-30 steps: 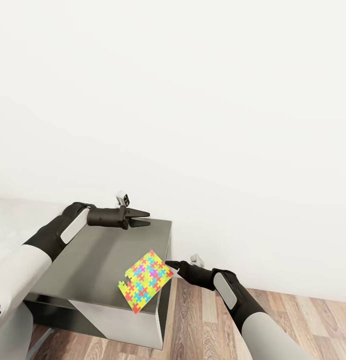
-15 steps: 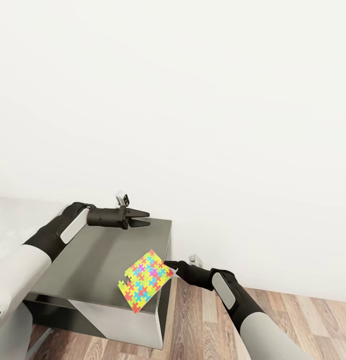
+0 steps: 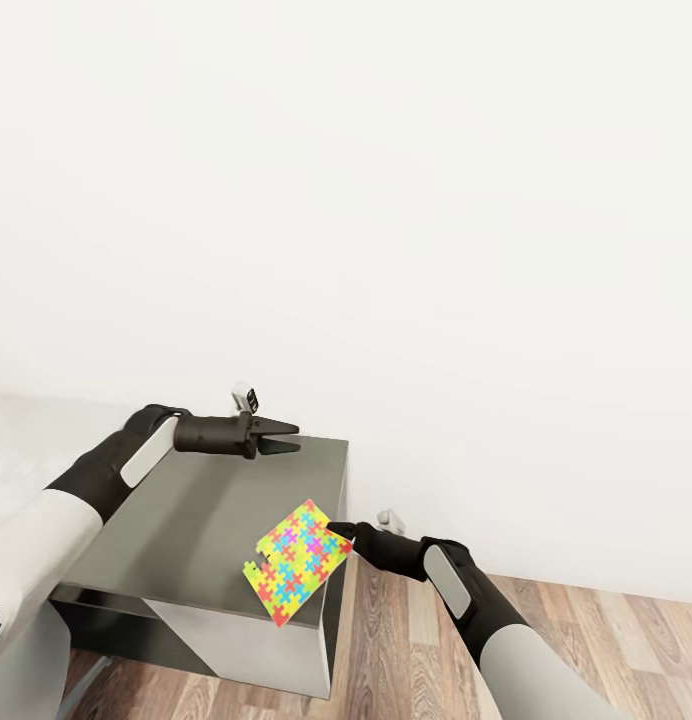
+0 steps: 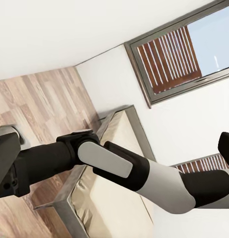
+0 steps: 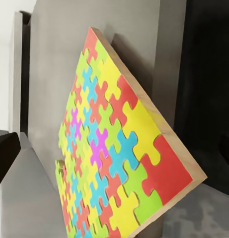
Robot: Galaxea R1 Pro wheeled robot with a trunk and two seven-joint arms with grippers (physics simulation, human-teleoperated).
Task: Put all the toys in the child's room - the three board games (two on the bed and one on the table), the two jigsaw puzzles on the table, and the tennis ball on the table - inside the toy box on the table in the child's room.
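Your right pincer [image 3: 338, 529] pinches the jigsaw puzzle [image 3: 297, 561] corner, tilted over the dark cabinet [image 3: 186, 520]; your left pincer [image 3: 286, 437] hovers slightly open

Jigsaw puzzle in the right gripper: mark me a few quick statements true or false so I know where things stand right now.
1. The right gripper holds the jigsaw puzzle by one corner. True.
2. The puzzle lies flat on the dark grey cabinet. False: it is tilted, held up over the cabinet's near corner.
3. The left gripper also grips a puzzle. False: nothing shows between its fingers, and it hangs over the cabinet's far edge.
4. A wood-plank floor lies beside the cabinet. True.
5. The puzzle is plain red. False: it is pieces of yellow, green, blue, red and pink.
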